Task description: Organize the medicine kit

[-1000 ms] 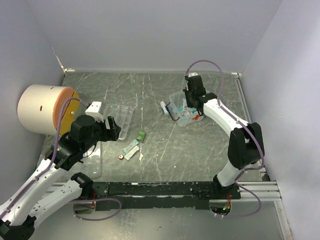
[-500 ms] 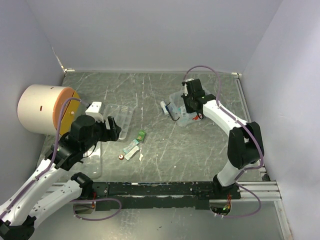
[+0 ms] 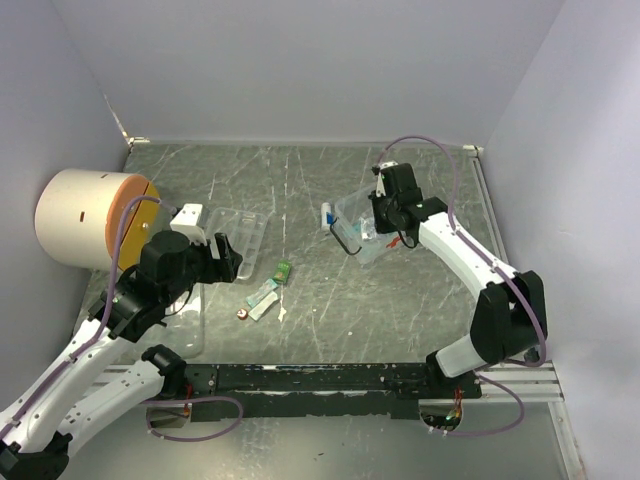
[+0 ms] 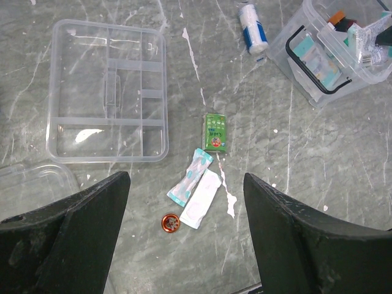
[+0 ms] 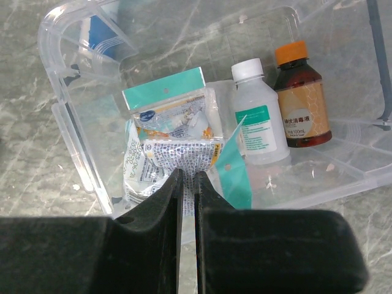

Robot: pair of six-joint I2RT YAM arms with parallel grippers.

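- The right gripper (image 5: 188, 184) is clamped on a printed sachet (image 5: 177, 156), directly above the open medicine kit case (image 5: 67, 122).
- The case sits far right on the table (image 3: 330, 295), holding a white-capped bottle (image 5: 257, 122) and an amber bottle (image 5: 300, 104).
- The left gripper (image 4: 184, 190) hangs wide open near the clear divided tray (image 4: 107, 98), well apart from the case.

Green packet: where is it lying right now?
Top view, left of centre: the green packet lies right of the clear tray, just beyond the two sachets.
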